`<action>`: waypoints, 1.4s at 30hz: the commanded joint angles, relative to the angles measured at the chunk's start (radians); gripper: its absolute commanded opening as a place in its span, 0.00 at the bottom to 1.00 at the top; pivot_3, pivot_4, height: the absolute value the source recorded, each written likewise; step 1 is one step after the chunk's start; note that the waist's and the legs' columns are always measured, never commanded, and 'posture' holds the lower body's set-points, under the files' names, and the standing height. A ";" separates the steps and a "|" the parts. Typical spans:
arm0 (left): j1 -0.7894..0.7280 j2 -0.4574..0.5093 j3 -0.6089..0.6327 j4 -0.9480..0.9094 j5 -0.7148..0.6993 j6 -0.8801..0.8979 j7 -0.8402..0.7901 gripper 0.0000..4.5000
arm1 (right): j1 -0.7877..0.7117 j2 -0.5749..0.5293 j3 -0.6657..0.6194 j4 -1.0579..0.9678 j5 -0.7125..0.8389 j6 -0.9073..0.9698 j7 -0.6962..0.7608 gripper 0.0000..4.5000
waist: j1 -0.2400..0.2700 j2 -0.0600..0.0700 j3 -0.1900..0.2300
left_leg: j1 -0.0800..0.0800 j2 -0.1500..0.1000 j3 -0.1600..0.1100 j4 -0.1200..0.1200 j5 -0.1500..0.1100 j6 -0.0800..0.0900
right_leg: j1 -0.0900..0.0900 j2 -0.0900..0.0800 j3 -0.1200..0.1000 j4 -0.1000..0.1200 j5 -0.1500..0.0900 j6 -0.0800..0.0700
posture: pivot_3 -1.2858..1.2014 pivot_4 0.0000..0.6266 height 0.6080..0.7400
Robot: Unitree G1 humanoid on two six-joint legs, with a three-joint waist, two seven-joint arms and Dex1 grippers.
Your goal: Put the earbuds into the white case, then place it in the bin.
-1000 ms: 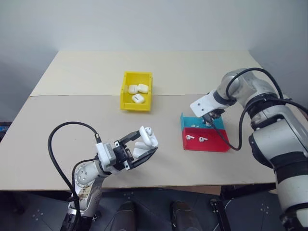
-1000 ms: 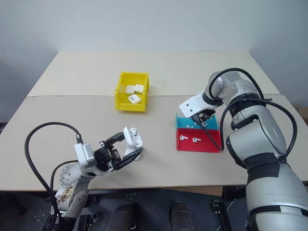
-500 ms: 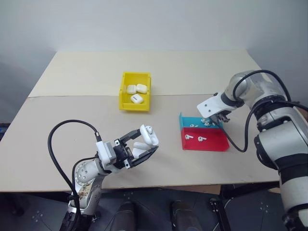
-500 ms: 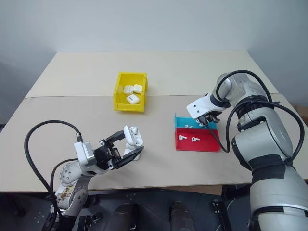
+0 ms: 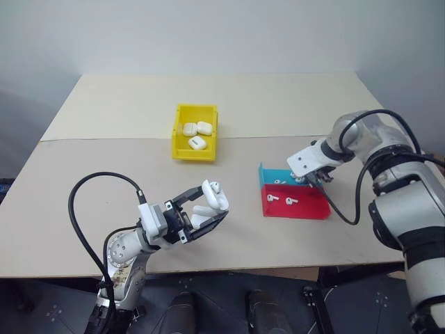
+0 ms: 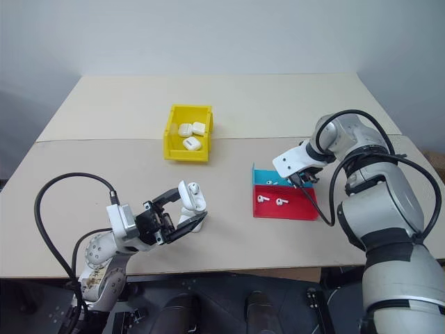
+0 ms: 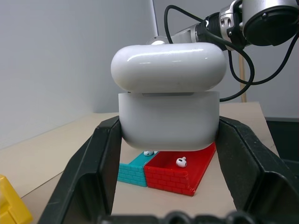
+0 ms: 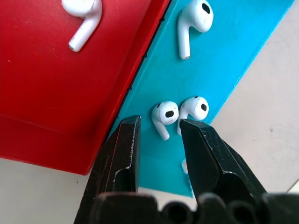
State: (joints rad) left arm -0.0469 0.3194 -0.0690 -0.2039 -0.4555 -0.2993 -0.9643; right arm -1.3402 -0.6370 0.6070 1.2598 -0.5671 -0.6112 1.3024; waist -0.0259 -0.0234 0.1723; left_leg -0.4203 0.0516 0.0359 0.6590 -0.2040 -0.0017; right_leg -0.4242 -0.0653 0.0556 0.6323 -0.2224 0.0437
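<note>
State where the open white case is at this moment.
In the left eye view, the white case sits lid-up in the left gripper at the table's near left, left of the red tray.

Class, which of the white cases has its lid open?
The white case held in the left tool; the three cases in the yellow bin are closed.

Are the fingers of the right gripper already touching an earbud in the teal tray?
Apart. The right wrist view shows the right gripper open above the teal tray, with teal visible between the left finger and the nearest earbud.
</note>
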 commanded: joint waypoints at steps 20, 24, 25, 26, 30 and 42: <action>0.010 0.010 -0.001 -0.031 0.000 -0.010 0.016 0.61 | 0.003 0.015 -0.006 0.028 -0.040 -0.029 -0.095 0.39 | -0.015 0.000 0.000 | 0.001 0.000 0.000 0.000 0.000 0.000 | 0.000 0.000 0.001 0.000 0.000 0.000 | 0.52 0.24 1.00; 0.013 0.011 0.001 -0.032 0.002 -0.011 0.019 0.61 | 0.007 0.018 -0.007 0.035 -0.046 -0.032 -0.105 0.39 | -0.014 0.000 0.000 | 0.001 0.000 0.001 0.000 0.000 0.000 | 0.000 0.000 0.001 0.000 0.000 0.000 | 0.52 0.24 1.00; 0.014 0.011 0.001 -0.033 0.002 -0.012 0.019 0.61 | 0.008 0.019 -0.006 0.036 -0.048 -0.031 -0.108 0.39 | -0.015 0.000 0.000 | 0.001 0.000 0.001 0.000 0.000 0.000 | 0.000 0.000 0.001 0.000 0.000 0.000 | 0.52 0.24 1.00; 0.016 0.011 0.001 -0.034 0.003 -0.011 0.021 0.61 | 0.008 0.020 -0.006 0.036 -0.048 -0.033 -0.108 0.39 | -0.015 0.000 0.000 | 0.001 0.000 0.001 0.000 0.000 0.000 | 0.000 0.000 0.001 0.000 0.000 0.000 | 0.52 0.24 1.00; 0.018 0.011 0.001 -0.036 0.003 -0.012 0.022 0.61 | 0.005 0.025 -0.004 0.041 -0.049 -0.036 -0.107 0.39 | -0.015 0.000 0.000 | 0.001 0.000 0.001 0.000 0.000 0.000 | 0.000 0.000 0.001 0.000 0.000 0.000 | 0.52 0.24 1.00; 0.021 0.004 -0.001 -0.033 0.019 -0.022 0.045 0.61 | -0.022 0.038 0.001 0.065 -0.067 -0.020 -0.097 0.39 | -0.016 0.000 0.000 | 0.001 0.000 0.001 0.000 0.000 0.000 | 0.001 0.000 0.001 0.001 0.000 0.000 | 0.52 0.24 1.00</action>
State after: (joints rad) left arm -0.0302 0.3270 -0.0689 -0.2041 -0.4352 -0.3014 -0.9276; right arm -1.3293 -0.5950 0.6102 1.3199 -0.6241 -0.6373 1.1986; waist -0.0416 -0.0232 0.1722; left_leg -0.4189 0.0515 0.0367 0.6591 -0.2039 -0.0017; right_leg -0.4236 -0.0652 0.0570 0.6330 -0.2220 0.0441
